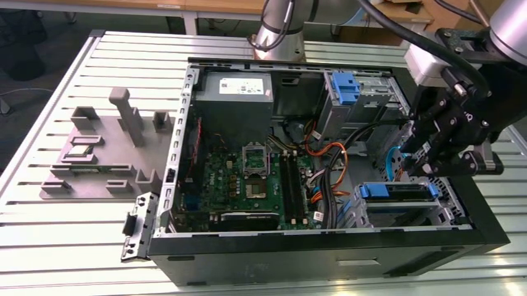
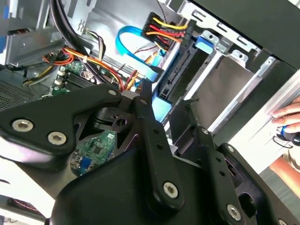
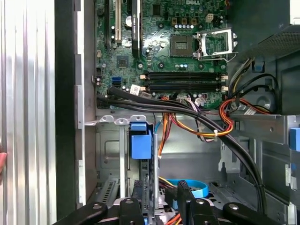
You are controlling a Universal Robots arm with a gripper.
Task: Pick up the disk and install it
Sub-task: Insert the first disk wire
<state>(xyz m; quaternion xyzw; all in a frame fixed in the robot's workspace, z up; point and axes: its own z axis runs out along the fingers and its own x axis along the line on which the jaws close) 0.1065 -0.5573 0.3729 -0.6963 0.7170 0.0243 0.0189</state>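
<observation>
Right, the disk [image 1: 395,191] sits in the lower drive bay at the near end of the computer case [image 1: 329,246], on the exterior view's right. It stands on edge in its slot. Its blue-framed edge faces out through the open side of the case, up at the gripper [image 1: 416,169]. That edge, the long line you can see, runs across the exterior view from left to right. In the first wrist view the blue tab of the disk [image 3: 140,145] shows end-on in the same bay, just past the fingertips.

The gripper hangs right over that bay. Its fingers [image 3: 136,206] are spread with a clear gap, and the bay rail and the disk's edge run into that gap. Whether a pad touches the frame, you can't tell from either wrist view.

The bare blue bracket [image 1: 346,86] is in the far bay, well apart. The motherboard [image 1: 247,179] and the power supply [image 1: 234,92] fill the case's left half. The grey fixture block [image 1: 99,154] sits on the table outside the case, on the exterior view's left. A person's hand [image 2: 290,117] rests on the table beside the case.
</observation>
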